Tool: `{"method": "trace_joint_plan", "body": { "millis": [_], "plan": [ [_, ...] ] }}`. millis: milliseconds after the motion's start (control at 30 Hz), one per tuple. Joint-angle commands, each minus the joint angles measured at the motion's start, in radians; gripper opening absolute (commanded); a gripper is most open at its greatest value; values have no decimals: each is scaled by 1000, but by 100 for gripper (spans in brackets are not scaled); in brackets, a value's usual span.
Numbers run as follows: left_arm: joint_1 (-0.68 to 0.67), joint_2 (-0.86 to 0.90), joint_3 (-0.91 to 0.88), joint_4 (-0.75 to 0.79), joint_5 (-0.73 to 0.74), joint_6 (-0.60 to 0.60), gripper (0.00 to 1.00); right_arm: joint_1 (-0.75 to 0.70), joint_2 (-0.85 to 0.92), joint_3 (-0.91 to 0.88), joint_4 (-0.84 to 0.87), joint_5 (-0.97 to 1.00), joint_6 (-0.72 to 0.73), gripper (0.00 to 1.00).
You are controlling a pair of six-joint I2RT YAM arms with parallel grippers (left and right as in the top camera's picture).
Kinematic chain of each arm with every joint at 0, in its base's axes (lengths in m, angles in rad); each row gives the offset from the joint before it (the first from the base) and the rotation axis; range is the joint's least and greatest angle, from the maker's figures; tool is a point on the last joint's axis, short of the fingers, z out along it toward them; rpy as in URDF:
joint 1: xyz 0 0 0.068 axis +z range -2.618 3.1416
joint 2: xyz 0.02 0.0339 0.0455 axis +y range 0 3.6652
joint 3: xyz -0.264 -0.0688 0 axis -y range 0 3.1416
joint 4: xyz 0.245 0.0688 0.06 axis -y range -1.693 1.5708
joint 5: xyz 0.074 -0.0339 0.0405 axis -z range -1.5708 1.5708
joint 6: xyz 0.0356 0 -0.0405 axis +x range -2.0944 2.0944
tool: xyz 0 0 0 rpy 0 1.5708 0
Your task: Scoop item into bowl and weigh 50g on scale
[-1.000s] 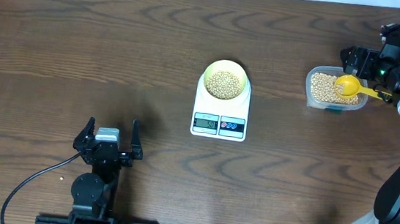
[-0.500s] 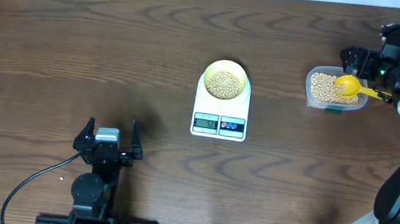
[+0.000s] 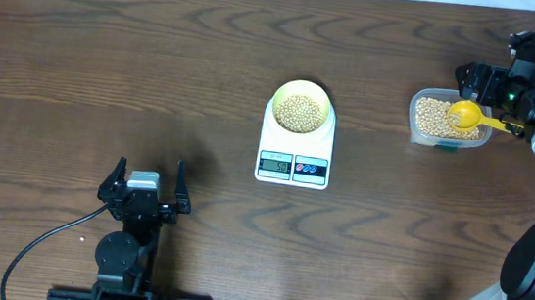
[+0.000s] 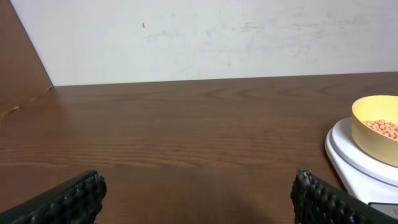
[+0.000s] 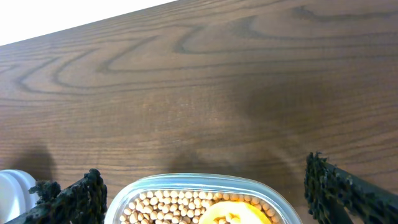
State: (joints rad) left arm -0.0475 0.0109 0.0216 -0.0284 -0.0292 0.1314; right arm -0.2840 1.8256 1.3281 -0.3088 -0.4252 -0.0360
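Yellow-green bowl of beans atop scale

Table: dark brown wood-grain top, broad wavy figure, a white wall along its far edge.

White kitchen scale sits flat near the centre, display edge toward the near side.

Clear plastic tub far right, well apart from the scale.

Black cable curls across the near-left corner, a pale speck just beside it.
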Motion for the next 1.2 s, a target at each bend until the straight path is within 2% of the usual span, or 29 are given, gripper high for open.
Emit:
{"method": "trace_joint_plan", "body": {
  "millis": [0,800,1000,1167],
  "plan": [
    [4,-6,-18,-39,-34,13,97,3,0,3,2,1,2,99],
    [4,-6,-18,-39,-34,13,98,3,-16,3,-21,5,2,99],
    [4,-6,-18,-39,-34,13,98,19,-96,3,-100,5,2,99],
    [4,-6,-18,-39,-34,13,98,37,-239,3,-196,5,2,99]
  ]
}}
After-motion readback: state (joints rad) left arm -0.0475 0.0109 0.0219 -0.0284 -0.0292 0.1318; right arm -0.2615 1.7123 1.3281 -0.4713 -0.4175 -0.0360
